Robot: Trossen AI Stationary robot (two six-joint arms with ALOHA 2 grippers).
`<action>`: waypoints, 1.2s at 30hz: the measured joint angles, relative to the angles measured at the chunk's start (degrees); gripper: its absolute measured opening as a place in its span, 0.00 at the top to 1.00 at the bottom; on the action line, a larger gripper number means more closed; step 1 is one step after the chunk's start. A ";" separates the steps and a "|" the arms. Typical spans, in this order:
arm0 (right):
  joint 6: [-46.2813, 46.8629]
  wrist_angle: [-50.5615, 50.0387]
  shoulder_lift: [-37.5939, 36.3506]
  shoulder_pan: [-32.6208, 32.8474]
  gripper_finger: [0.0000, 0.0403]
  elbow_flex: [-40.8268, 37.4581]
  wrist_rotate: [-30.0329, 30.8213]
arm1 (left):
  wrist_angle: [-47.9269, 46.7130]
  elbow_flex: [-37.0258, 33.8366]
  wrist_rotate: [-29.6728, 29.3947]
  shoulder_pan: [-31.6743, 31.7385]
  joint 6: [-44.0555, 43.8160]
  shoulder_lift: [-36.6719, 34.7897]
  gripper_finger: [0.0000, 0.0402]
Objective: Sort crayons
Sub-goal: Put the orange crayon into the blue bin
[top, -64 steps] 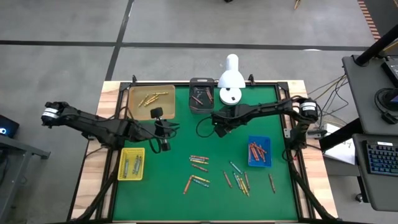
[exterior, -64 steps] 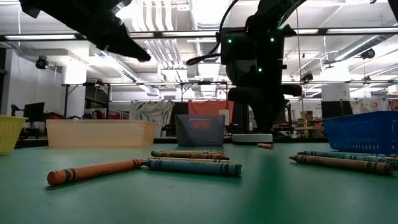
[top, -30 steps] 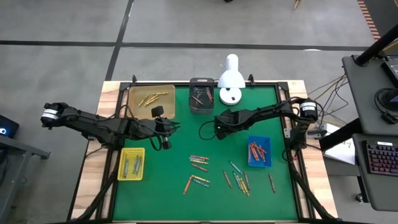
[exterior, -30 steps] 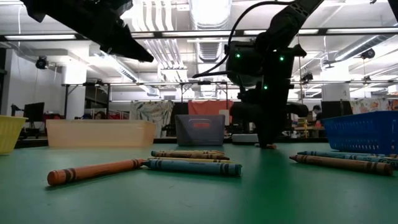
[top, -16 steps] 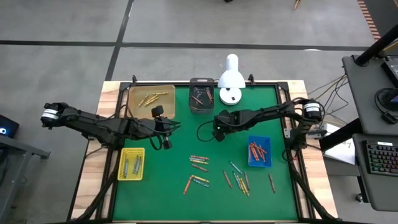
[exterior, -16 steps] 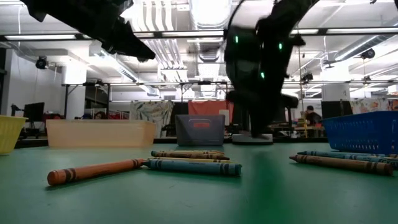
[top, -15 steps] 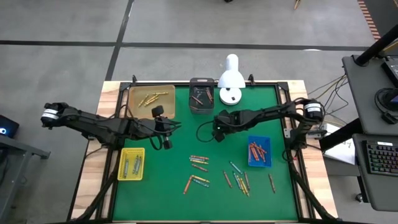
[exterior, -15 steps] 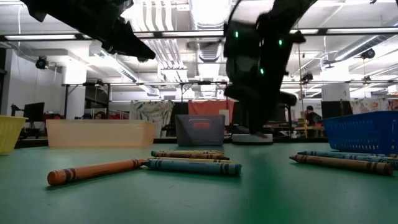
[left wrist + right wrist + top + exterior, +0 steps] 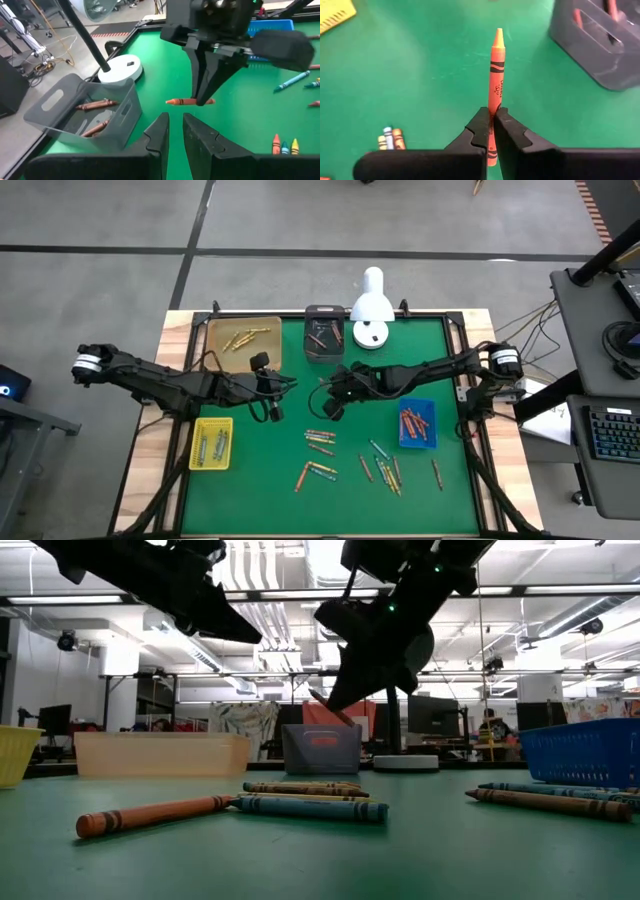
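Above green table, right pincer pinches orange crayon mid-shaft.

My two arms are showing dark, near black, from above: slim jointed links running out from the table's left and right edges. My left arm is carrying a pale grey-white round cap at its outer joint; my right arm is wearing a matching one near the table's right edge. Black cables are looping loose beside each wrist. My right gripper is showing matte black, wedge-shaped fingers, tapering to blunt tips. My left gripper is showing the same black moulded fingers, with stepped shoulders. Green lights are glowing on my right wrist housing, seen from table height.
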 joint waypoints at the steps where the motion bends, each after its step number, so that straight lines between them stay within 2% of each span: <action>1: -0.18 0.42 0.00 0.09 0.97 0.00 -0.13 | -0.52 0.00 0.00 0.00 -0.31 -0.07 0.91; 5: 0.36 0.98 -0.14 0.23 0.97 0.00 -1.01 | -1.39 0.00 0.00 0.00 -1.70 -0.74 0.91; 9: 1.02 1.16 -0.79 0.34 0.97 0.00 -4.94 | -1.50 0.00 0.02 0.00 -1.82 -1.29 0.91; 18: 6.33 -5.12 -4.30 2.46 0.97 0.00 -19.13 | -1.35 0.10 0.00 0.00 -1.37 -1.88 0.91; 21: 10.37 -10.92 -6.81 4.38 0.97 0.00 -21.55 | -1.21 0.11 0.00 0.00 0.12 -1.88 0.91; 29: 22.87 -30.01 -13.51 11.54 0.97 0.00 -21.43 | 2.10 0.13 0.00 0.00 2.52 -1.88 0.91; 36: 38.83 -57.23 -15.06 17.24 0.97 0.01 -23.06 | 3.39 0.13 -0.01 0.00 2.90 -1.88 0.91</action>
